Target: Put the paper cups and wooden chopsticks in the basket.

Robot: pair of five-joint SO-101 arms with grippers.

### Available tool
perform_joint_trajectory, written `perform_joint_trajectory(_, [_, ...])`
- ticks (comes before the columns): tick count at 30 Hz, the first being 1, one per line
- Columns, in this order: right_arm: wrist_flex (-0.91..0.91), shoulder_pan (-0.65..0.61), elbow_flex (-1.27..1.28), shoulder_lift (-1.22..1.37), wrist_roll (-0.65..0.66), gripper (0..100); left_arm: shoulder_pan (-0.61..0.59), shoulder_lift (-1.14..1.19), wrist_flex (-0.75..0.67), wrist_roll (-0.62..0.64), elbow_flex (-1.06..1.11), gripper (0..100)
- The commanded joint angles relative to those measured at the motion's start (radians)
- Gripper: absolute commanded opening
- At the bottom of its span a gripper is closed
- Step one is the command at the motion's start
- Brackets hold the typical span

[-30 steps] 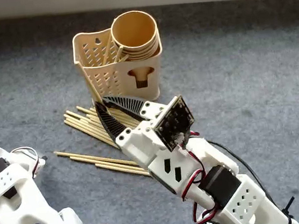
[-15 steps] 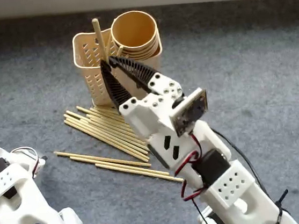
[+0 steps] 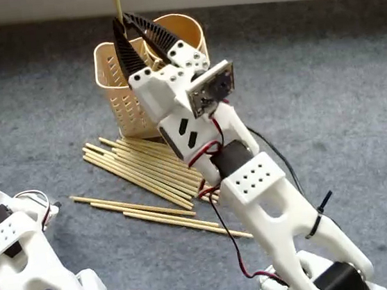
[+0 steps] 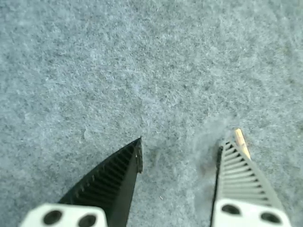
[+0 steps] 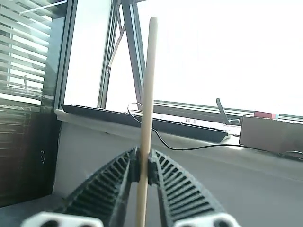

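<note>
R hand [image 3: 123,21] rose over basket [image 3: 114,91], clenched on upright chopstick [image 5: 150,71]; L hand [image 4: 181,142] released.

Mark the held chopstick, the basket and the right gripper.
chopstick [image 5: 150,71], right wrist view, on its shaft near the upper end.
basket [image 3: 119,97], high view, on its perforated front wall.
right gripper [image 3: 123,18], high view, midway between its fingertips.
</note>
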Motion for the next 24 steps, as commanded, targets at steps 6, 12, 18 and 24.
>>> perform_joint_trajectory(6, [-0.104, 0.015, -0.128, 0.159, 0.014, 0.5, -0.010, -0.004, -0.014, 0.003, -0.004, 25])
perform_joint_trajectory(12, [-0.125, 0.015, -0.124, 0.209, 0.014, 0.5, -0.010, -0.004, -0.014, 0.003, -0.004, 25])
perform_joint_trajectory(18, [-0.114, 0.010, -0.122, 0.209, 0.014, 10.4, -0.010, -0.004, -0.014, 0.003, -0.004, 25])
perform_joint_trajectory(24, [-0.035, 0.013, -0.128, 0.206, 0.014, 10.9, -0.010, -0.004, -0.014, 0.003, -0.004, 25])
